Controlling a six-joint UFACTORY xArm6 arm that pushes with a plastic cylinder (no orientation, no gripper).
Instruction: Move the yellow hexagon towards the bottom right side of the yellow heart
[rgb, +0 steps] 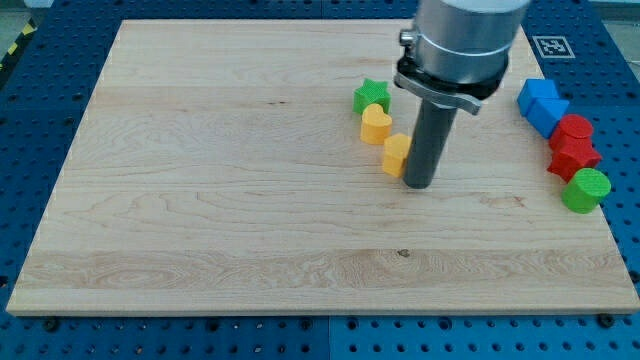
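My tip (419, 184) rests on the table (220, 220), touching the right side of the yellow hexagon (396, 154). Just beyond, up-left, sits the yellow heart (375, 123), then a green star (371, 96). There are no jaws, only the rod.

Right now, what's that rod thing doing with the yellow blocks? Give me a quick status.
My tip against the yellow hexagon's right side. Hexagon sits just bottom right of the yellow heart, close beside it. Green star behind the heart, not in the way.
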